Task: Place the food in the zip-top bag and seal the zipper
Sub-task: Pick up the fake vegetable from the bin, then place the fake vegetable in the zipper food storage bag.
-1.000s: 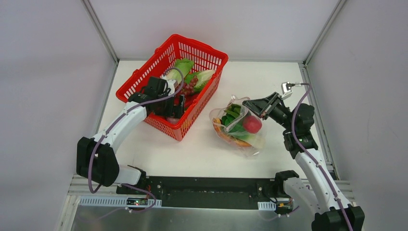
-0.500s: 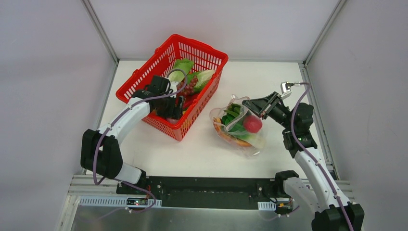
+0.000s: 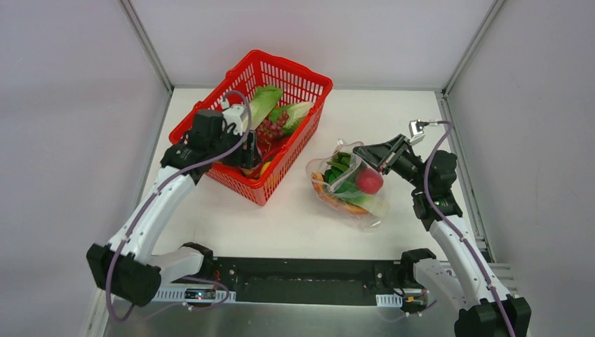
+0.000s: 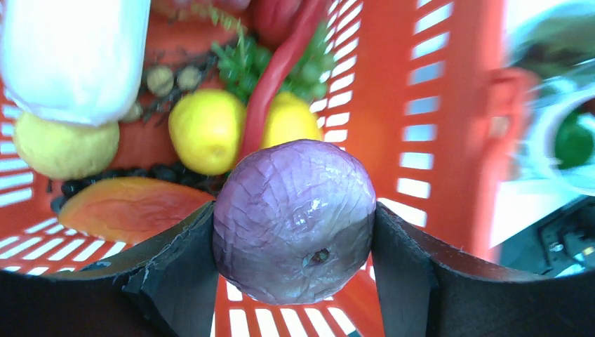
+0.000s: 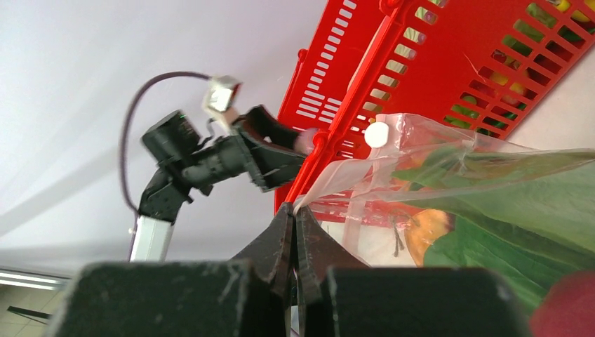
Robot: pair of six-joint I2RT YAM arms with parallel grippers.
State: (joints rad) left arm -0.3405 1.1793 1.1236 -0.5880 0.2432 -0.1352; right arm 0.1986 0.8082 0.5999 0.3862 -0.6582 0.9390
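My left gripper (image 4: pixel 295 246) is shut on a round purple toy vegetable (image 4: pixel 295 217) and holds it above the floor of the red mesh basket (image 4: pixel 449 105). From above, this gripper (image 3: pixel 249 156) sits over the basket's near part. My right gripper (image 5: pixel 295 210) is shut on the mouth edge of the clear zip-top bag (image 5: pixel 449 161) and holds it up and open. The bag (image 3: pixel 347 186) lies right of the basket and holds green leaves (image 3: pixel 340 168), a red round food (image 3: pixel 368 180) and an orange bun (image 3: pixel 344 203). The right gripper (image 3: pixel 361 151) is at the bag's far edge.
The red basket (image 3: pixel 281 70) stands at the back left with bok choy (image 3: pixel 261 102) and grapes (image 3: pixel 270 128). The left wrist view shows two lemons (image 4: pixel 207 130), a white food (image 4: pixel 74 56) and an orange slice (image 4: pixel 130 207). Grey walls close in three sides.
My left gripper has closed on the purple vegetable and risen with it. The right gripper and the bag have stayed in place.
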